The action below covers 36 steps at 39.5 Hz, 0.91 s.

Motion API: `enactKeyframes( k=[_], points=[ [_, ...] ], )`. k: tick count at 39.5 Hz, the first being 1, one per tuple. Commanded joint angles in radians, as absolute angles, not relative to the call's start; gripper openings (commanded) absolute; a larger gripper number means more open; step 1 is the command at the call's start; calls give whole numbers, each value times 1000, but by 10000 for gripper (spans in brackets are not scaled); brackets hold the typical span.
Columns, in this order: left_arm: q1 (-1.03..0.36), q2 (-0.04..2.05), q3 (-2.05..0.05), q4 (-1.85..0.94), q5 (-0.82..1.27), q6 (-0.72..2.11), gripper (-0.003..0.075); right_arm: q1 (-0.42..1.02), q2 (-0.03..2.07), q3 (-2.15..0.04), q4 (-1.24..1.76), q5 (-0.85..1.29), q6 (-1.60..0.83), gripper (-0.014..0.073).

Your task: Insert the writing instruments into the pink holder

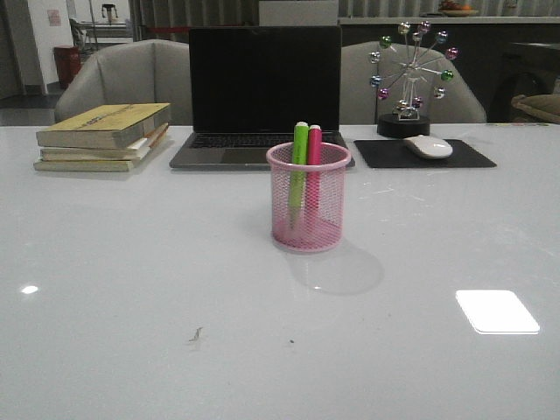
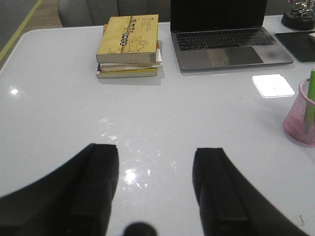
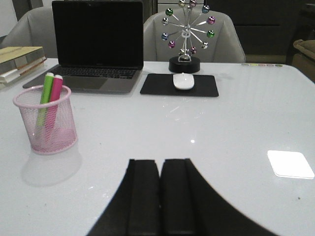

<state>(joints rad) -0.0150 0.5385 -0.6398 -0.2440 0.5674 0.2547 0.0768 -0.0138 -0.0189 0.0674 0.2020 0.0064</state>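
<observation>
The pink holder [image 1: 308, 198] stands upright in the middle of the white table, in front of the laptop. Both highlighters stand inside it, leaning toward its back rim: the lime green marker [image 1: 299, 166] on the left and the pink marker [image 1: 313, 171] touching it on the right. The right wrist view shows the same holder [image 3: 46, 120] with both markers in it, well away from my right gripper [image 3: 159, 162], whose fingers are nearly closed with nothing to be seen between them. My left gripper [image 2: 155, 150] is open over bare table, with the holder [image 2: 301, 114] at the view's edge. Neither gripper appears in the front view.
A stack of books [image 1: 103, 136] lies at the back left. An open laptop [image 1: 262, 96] stands behind the holder. A white mouse [image 1: 428, 146] rests on a black pad [image 1: 423, 154], with a beaded wheel ornament [image 1: 409, 79] behind it. Chairs stand beyond the table.
</observation>
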Motion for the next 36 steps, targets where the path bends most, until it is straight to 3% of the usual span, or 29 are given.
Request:
enactKeyframes(
  k=[1,36],
  points=[
    [-11,544,-667,-262,484,246,404,78,-29,-1,67,75,0,20],
    [-11,544,-667,-262,484,246,404,78,-29,31,67,90,0,20]
  ],
)
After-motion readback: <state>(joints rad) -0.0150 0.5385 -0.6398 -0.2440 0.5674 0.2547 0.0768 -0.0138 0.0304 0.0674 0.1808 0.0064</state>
